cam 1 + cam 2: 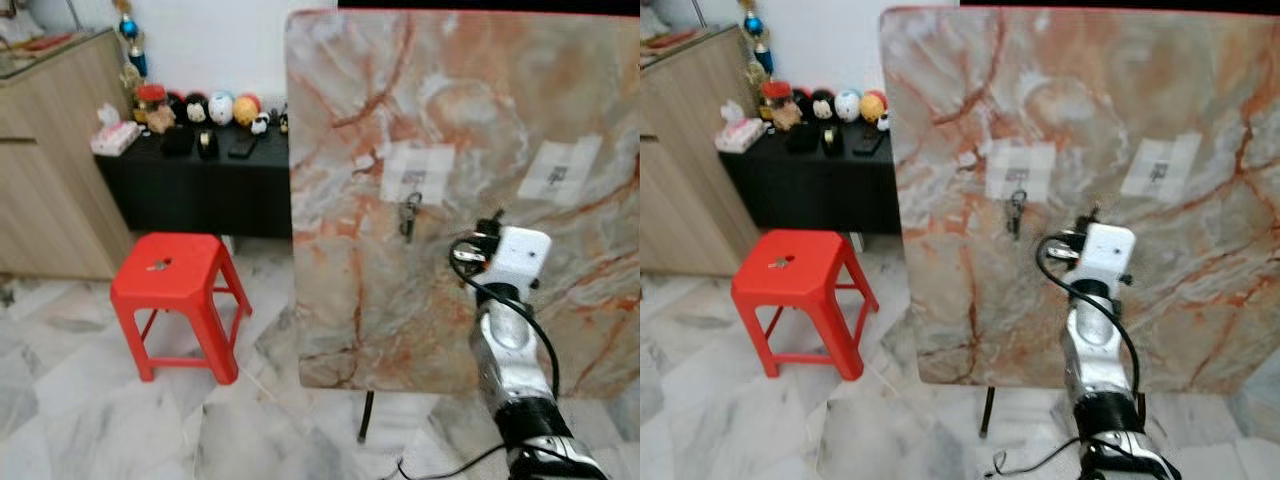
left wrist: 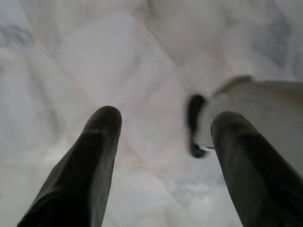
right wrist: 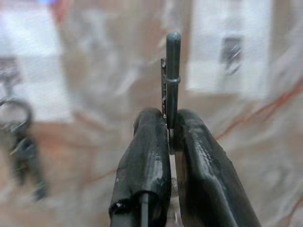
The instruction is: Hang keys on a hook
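Right end effector grips key near board.

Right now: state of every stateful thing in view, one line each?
right gripper: raised toward the board, shut on a key
key: pinched upright between the fingers, not yet hung
hung keys: hanging on the left hook
marble board: standing upright
left gripper: open, pointing at the floor
red stool: upright

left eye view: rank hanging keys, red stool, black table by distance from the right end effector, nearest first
1. Hanging keys: on the marble board, just up and to the robot's left of the right end effector, which is shut on a key.
2. Red stool: on the floor, well to the left.
3. Black table: against the back wall, behind the stool.
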{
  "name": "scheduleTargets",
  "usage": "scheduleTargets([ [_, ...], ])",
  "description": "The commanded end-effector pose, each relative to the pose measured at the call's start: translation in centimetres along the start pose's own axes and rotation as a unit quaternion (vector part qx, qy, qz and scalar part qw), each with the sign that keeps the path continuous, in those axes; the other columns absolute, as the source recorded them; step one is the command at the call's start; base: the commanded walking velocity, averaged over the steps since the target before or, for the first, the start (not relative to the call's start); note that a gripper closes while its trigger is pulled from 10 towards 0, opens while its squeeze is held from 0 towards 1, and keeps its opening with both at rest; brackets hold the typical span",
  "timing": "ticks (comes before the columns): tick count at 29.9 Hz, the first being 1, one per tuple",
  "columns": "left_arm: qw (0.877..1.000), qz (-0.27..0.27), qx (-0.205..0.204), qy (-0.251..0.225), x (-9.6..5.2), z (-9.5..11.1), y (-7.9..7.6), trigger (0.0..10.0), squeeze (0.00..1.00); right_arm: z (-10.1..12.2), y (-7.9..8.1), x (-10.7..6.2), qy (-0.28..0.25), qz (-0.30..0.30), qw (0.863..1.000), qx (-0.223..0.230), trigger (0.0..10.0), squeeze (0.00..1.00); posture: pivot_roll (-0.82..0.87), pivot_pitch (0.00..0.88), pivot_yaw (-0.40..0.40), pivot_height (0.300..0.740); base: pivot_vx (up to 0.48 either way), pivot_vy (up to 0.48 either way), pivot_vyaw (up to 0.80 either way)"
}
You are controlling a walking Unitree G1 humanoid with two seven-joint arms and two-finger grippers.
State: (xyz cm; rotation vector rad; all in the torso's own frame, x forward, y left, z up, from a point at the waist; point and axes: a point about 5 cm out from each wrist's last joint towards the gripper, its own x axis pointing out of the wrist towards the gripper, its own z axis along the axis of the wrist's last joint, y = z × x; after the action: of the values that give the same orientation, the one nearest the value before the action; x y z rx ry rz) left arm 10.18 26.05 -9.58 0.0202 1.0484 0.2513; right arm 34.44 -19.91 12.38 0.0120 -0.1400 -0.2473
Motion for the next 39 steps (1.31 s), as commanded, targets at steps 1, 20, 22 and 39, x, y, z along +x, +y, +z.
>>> scheduleTargets([
  [1, 1.000, 0.003, 0.004, -0.006, 0.1, 0.4, 0.3, 10.0, 0.00, 0.7, 0.8, 0.2, -0.011, 0.009, 1.000, 0.004, 10.0, 0.00, -0.03, 0.000, -0.032, 0.740, 0.000, -0.398, 0.00],
  [20, 1.000, 0.001, 0.003, -0.007, 0.1, 0.2, -0.6, 10.0, 0.00, 0.2, 2.1, -0.2, 0.000, 0.026, 1.000, 0.012, 10.0, 0.00, -0.03, 0.000, -0.025, 0.740, 0.000, -0.096, 0.00],
  [22, 1.000, -0.001, 0.002, -0.008, 0.1, 0.3, -0.9, 10.0, 0.00, 0.2, 2.4, -0.3, 0.000, 0.030, 0.999, 0.015, 10.0, 0.00, -0.03, 0.000, -0.023, 0.740, 0.000, 0.000, 0.00],
  [39, 1.000, 0.006, 0.006, -0.004, 0.0, 0.2, 0.6, 10.0, 0.00, -0.1, 2.7, -0.4, 0.007, 0.028, 0.999, 0.021, 10.0, 0.00, -0.02, 0.000, -0.019, 0.740, 0.000, 0.141, 0.00],
])
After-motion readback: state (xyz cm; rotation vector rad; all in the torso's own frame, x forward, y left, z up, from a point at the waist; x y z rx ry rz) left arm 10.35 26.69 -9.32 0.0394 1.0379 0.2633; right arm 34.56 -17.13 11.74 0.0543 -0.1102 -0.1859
